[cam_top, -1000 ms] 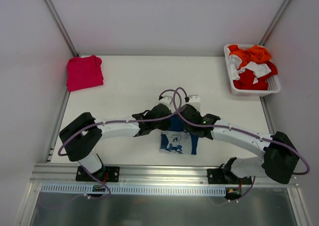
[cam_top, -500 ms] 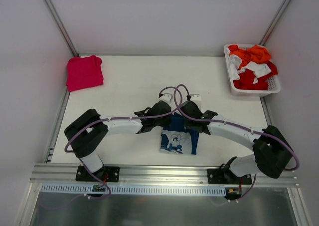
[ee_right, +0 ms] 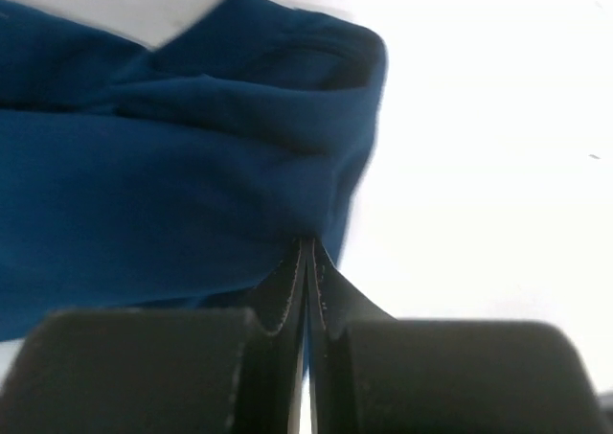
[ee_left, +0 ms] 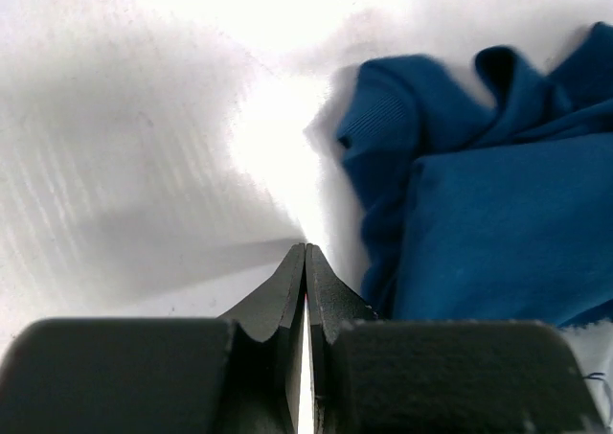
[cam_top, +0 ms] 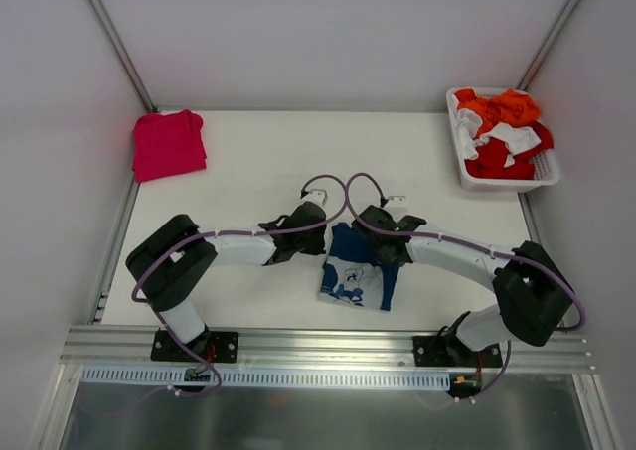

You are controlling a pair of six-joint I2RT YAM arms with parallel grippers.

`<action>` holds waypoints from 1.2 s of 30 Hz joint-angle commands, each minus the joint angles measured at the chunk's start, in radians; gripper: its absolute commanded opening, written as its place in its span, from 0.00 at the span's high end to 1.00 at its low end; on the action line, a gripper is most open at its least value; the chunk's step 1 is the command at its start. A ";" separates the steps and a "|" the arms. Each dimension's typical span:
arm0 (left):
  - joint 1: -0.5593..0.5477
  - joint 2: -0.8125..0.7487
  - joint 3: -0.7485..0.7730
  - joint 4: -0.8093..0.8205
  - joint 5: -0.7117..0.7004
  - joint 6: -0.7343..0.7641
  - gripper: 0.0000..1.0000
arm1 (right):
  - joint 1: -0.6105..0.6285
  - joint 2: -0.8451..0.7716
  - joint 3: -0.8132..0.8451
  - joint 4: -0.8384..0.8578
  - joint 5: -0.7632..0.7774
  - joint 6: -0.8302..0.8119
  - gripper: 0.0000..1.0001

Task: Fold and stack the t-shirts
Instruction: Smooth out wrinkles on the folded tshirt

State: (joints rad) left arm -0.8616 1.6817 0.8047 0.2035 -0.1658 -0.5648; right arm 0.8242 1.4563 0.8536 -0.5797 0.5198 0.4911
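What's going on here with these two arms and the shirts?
The navy t-shirt lies partly folded near the table's front edge, worked from both sides. The left gripper is shut, its tips beside the shirt, not on it. The right gripper is shut at the shirt's edge; whether it pinches cloth is unclear. The pinkish-red t-shirt lies folded in the far left corner, so nothing is stacked yet. A basket of other cloths sits far right.

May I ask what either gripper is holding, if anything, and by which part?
The left gripper is shut, empty, beside the blue shirt; the right gripper is shut at the shirt's right edge, and whether it holds cloth is unclear.
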 commanded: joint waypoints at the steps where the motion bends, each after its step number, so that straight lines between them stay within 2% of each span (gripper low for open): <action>1: 0.012 -0.048 -0.015 0.010 0.006 -0.001 1.00 | -0.003 -0.050 0.027 -0.157 0.069 0.046 0.99; 9: 0.015 -0.063 -0.027 0.010 0.003 -0.001 1.00 | 0.000 -0.077 0.013 -0.175 0.105 0.052 0.99; 13: 0.015 -0.158 -0.047 -0.019 0.018 0.000 1.00 | 0.015 -0.189 0.019 -0.212 0.120 0.056 0.97; 14: 0.015 -0.180 -0.050 -0.033 0.031 0.002 0.93 | 0.019 -0.250 0.018 -0.232 0.120 0.060 0.91; 15: 0.013 -0.201 -0.059 -0.048 0.043 0.002 0.86 | 0.024 -0.282 0.015 -0.242 0.123 0.061 0.79; 16: 0.012 -0.256 -0.084 -0.055 0.063 0.000 0.78 | 0.032 -0.315 0.010 -0.255 0.124 0.069 0.74; 17: 0.010 -0.286 -0.102 -0.055 0.068 -0.007 0.50 | 0.045 -0.382 0.002 -0.272 0.129 0.072 0.57; 18: 0.009 -0.313 -0.119 -0.056 0.074 -0.007 0.35 | 0.053 -0.413 -0.014 -0.278 0.128 0.075 0.47; 20: 0.004 -0.388 -0.156 -0.068 0.100 -0.012 0.07 | 0.064 -0.492 -0.034 -0.292 0.094 0.079 0.35; 21: 0.003 -0.407 -0.173 -0.073 0.113 -0.012 0.01 | 0.069 -0.513 -0.057 -0.293 0.082 0.081 0.33; 28: -0.001 -0.481 -0.248 -0.076 0.167 -0.029 0.01 | 0.087 -0.616 -0.191 -0.272 0.007 0.145 0.29; 35: -0.001 -0.467 -0.364 0.097 0.318 -0.058 0.01 | 0.098 -0.731 -0.349 -0.135 -0.060 0.210 0.29; 36: -0.001 -0.461 -0.396 0.161 0.340 -0.058 0.01 | 0.099 -0.750 -0.369 -0.112 -0.066 0.205 0.28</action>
State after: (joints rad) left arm -0.8577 1.2205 0.4576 0.2111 0.0818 -0.5968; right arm 0.9154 0.7593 0.5270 -0.7708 0.4931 0.6556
